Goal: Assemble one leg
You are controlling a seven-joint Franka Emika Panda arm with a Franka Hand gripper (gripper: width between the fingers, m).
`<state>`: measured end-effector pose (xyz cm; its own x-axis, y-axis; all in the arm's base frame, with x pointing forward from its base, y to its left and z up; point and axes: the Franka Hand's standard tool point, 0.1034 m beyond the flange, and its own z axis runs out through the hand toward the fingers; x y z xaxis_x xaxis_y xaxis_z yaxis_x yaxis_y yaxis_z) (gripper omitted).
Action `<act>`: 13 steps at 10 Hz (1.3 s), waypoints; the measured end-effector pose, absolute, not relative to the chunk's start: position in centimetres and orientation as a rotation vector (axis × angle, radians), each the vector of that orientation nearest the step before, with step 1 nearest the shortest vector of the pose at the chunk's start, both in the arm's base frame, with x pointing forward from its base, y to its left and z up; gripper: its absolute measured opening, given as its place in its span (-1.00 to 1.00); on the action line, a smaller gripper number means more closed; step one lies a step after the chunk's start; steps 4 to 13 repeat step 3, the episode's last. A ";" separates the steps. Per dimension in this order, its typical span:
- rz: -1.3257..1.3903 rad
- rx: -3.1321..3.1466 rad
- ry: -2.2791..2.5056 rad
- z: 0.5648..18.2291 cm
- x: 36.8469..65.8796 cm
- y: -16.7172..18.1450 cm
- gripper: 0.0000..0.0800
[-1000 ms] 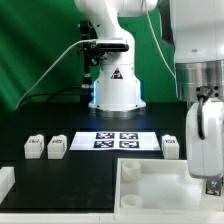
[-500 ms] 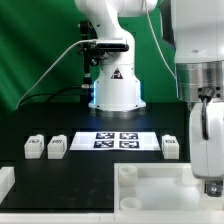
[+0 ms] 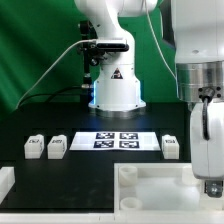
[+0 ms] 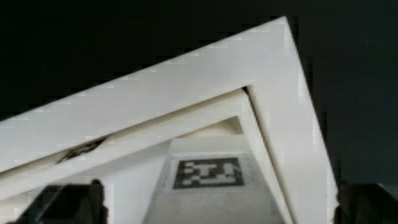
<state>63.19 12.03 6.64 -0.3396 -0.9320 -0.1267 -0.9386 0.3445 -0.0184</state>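
Observation:
Three small white legs with marker tags stand on the black table in the exterior view: two at the left [image 3: 34, 147] [image 3: 57, 146] and one at the right [image 3: 170, 146]. My gripper [image 3: 210, 186] hangs low at the exterior view's right, over the right part of the large white panel [image 3: 150, 178], well in front of the right leg. In the wrist view the gripper [image 4: 214, 212] is open and empty, with dark fingertips [image 4: 64, 204] far apart. Below it lies a corner of the white panel [image 4: 267, 70] with a marker tag [image 4: 210, 172]. A leg shows in the wrist view.
The marker board [image 3: 115, 140] lies flat between the legs in front of the robot's base [image 3: 115, 92]. Another white part [image 3: 5, 182] sits at the lower left edge of the exterior view. A green backdrop stands behind.

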 end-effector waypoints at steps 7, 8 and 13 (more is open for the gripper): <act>0.088 -1.735 2.479 6.6 63.2 12.0 0.62; 0.088 -1.735 2.479 6.6 63.2 12.0 0.62; 0.088 -1.735 2.479 6.6 63.2 12.0 0.62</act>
